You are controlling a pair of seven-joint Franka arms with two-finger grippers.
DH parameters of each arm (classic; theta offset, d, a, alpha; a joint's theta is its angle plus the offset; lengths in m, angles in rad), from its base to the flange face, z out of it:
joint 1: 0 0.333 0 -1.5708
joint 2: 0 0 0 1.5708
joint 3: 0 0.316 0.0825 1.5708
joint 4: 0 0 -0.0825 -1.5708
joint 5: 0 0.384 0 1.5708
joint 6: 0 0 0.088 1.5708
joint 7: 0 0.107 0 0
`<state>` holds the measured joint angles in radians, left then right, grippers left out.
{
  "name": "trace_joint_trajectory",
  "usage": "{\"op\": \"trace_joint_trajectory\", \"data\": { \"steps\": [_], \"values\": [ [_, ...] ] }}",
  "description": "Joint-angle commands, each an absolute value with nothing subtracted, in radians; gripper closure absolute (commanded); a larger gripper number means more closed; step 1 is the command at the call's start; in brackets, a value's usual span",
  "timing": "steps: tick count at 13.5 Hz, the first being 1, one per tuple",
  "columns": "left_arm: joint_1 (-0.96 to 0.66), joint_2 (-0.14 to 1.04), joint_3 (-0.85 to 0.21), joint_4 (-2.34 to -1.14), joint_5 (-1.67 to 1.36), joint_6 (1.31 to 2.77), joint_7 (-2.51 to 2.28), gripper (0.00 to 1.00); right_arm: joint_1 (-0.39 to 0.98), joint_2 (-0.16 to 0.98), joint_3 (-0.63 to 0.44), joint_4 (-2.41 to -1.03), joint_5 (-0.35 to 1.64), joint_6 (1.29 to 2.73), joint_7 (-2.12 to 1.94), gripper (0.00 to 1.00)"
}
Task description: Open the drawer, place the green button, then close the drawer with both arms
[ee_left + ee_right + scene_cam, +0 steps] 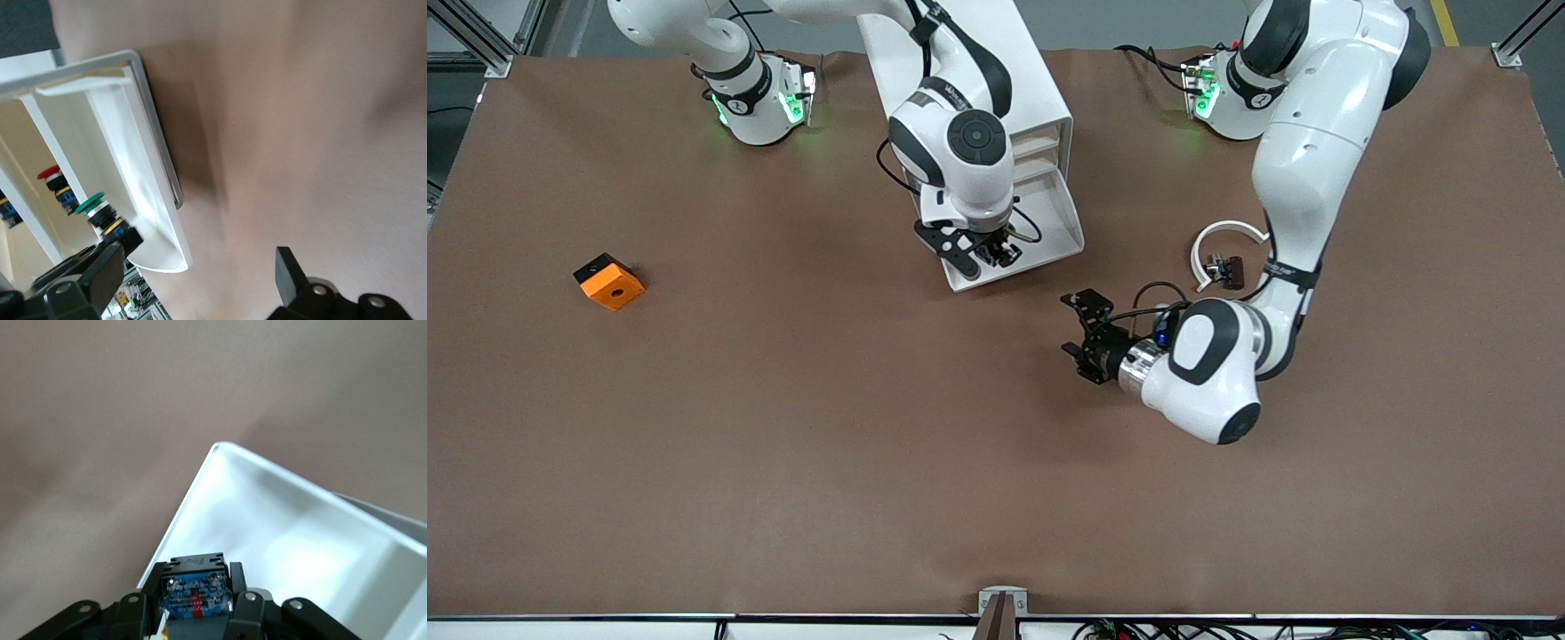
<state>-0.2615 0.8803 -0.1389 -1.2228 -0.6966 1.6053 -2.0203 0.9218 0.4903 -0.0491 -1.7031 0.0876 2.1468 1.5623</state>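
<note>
The white cabinet (1040, 98) stands between the arms' bases, and its lowest drawer (1063, 222) is pulled out. My right gripper (983, 252) hangs over the open drawer, shut on the button (1007, 253). In the right wrist view the gripper (195, 580) clamps the button's black body with a blue label (195, 593) above the drawer's white floor (300, 540). The left wrist view shows the green cap (91, 202) inside the drawer (143, 147). My left gripper (1069, 326) is open and empty, over the table beside the drawer's front corner; it also shows in the left wrist view (197, 260).
A red-capped button (51, 175) shows in the drawer beside the green one. An orange cube with a hole (609, 282) lies toward the right arm's end. A white ring piece (1227, 233) and a small dark clip (1227, 269) lie by the left arm.
</note>
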Motion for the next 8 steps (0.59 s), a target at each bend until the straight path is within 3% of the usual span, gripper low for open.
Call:
{"op": "trace_joint_trajectory", "data": {
  "steps": [1,8],
  "values": [
    [-0.232,0.832,-0.143,-1.229,-0.651,1.579,-1.936,0.0,0.942,0.535,-0.06,-1.666,0.071,2.167,1.601,1.0],
    [-0.238,0.727,-0.141,-1.227,-0.479,1.572,-1.776,0.0,0.954,0.566,-0.061,-1.663,0.066,2.189,1.603,1.0]
  ]
}}
